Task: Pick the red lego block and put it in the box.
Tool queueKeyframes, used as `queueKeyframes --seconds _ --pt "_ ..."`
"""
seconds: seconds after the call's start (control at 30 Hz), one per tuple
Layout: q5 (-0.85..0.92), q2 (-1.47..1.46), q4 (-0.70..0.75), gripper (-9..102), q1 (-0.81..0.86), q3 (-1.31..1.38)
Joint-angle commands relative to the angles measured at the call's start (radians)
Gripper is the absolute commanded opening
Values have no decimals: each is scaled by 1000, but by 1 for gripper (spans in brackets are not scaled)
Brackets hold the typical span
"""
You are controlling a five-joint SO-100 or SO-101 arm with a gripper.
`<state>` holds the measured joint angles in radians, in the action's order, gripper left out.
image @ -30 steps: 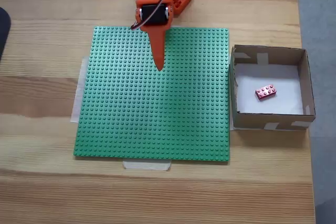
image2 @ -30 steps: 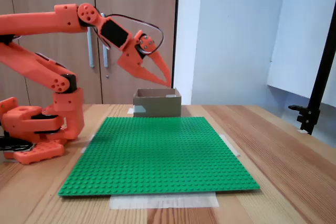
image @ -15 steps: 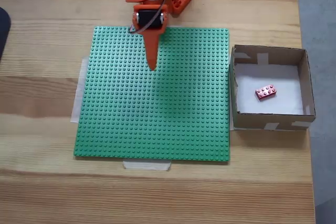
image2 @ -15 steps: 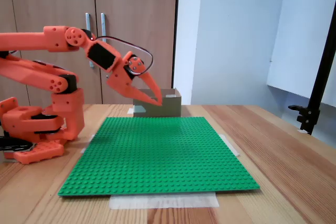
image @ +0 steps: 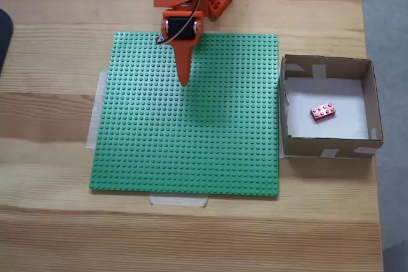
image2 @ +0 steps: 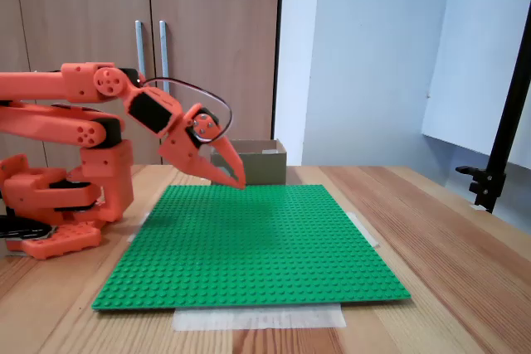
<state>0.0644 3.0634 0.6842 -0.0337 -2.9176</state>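
The pincer (image: 185, 82) hangs with its tips together and empty, low above the green baseplate (image: 185, 132). The red lego block (image: 323, 112) lies flat on the white floor of the box (image: 326, 146), which stands on the bench (image: 57, 221) just beside the baseplate. The placing looks done; I judge that only folding the arm home remains.

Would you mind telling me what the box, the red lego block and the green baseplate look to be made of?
The box looks like matte brown cardboard, with raw edges, pale tape patches and a white bottom. The red lego block seems to be glossy moulded plastic, its studs catching light. The green baseplate appears to be thin plastic with a slight sheen, covered in even rows of studs.
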Motion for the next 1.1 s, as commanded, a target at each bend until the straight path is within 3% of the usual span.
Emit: queueKeyframes --seconds 0.0,1.07 --pt "-3 52 -5 -1 12 -25" --pt "-61 160 35 -1 11 -176"
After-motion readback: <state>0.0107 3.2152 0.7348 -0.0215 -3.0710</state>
